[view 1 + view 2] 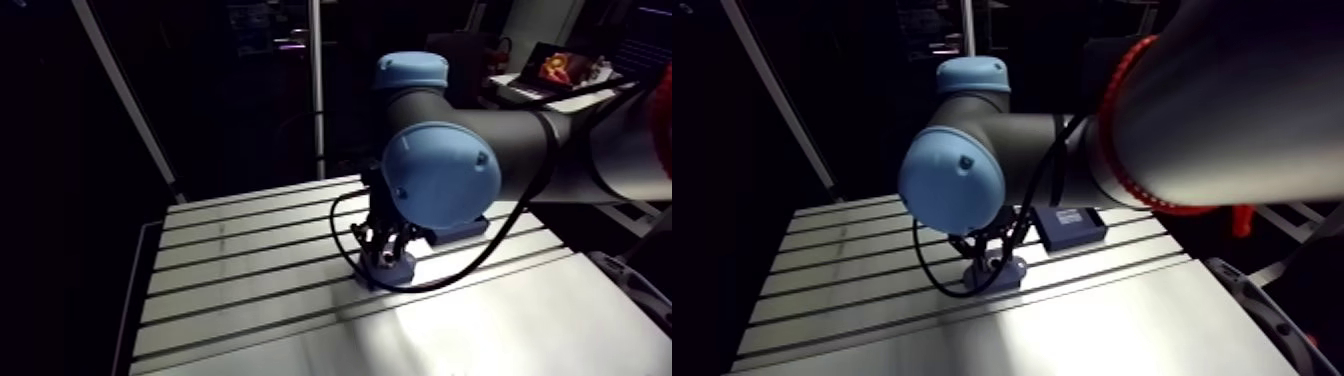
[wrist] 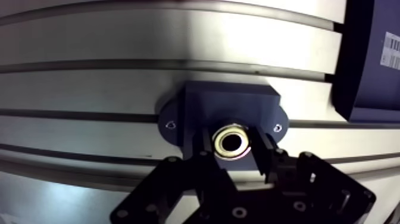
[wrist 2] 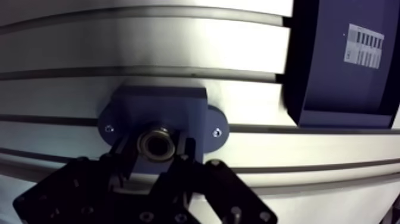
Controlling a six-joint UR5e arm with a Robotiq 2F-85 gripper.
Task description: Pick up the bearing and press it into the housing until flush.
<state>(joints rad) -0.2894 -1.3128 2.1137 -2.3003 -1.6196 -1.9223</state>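
In the wrist view a dark blue housing (image 2: 226, 101) with two screwed flange ears rests on the slotted table. A shiny metal ring, the bearing (image 2: 233, 142), sits right over the housing's middle. My gripper (image 2: 233, 144) is shut on the bearing, with one black finger (image 2: 206, 145) pressed against each side of it. How deep the bearing sits in the bore cannot be told. In the arm view the gripper (image 1: 385, 250) stands straight down on the housing (image 1: 397, 268), mostly hidden behind the wrist's blue joint cap.
A flat dark blue box (image 3: 339, 65) with a white barcode label lies on the table close beside the housing, seen also in the arm view (image 1: 1070, 226). Long slots run across the aluminium table (image 1: 250, 270).
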